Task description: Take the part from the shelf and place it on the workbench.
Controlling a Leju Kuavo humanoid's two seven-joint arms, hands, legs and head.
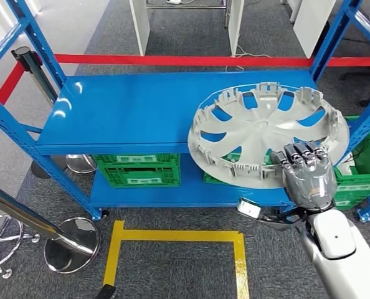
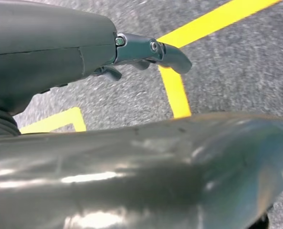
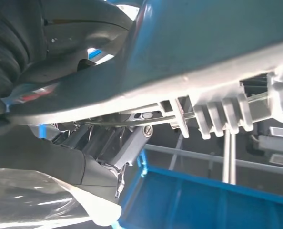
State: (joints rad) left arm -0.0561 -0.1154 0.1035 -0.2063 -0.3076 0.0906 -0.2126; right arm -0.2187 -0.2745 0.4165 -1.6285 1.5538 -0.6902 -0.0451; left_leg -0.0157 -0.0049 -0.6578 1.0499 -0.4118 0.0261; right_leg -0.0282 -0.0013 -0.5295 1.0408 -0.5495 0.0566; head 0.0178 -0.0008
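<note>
Silver wheel cover (image 1: pixel 268 134) at two o'clock, tilted over blue shelf (image 1: pixel 126 112), rim grasped by right hand (image 1: pixel 308 174). Green crates (image 1: pixel 138 169) beneath, barrier post (image 1: pixel 37 75) at ten. Left hand (image 2: pixel 147 50) seemingly empty, fingers loosely extended above floor.

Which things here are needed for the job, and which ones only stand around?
For the job:
- wheel cover, grey, tilted at the shelf's right end
- blue shelf, where it came from
- right hand, gripping the cover's near rim

Standing around:
- green crates on the lower level
- red barrier tape
- yellow floor tape
- chrome post bases
</note>
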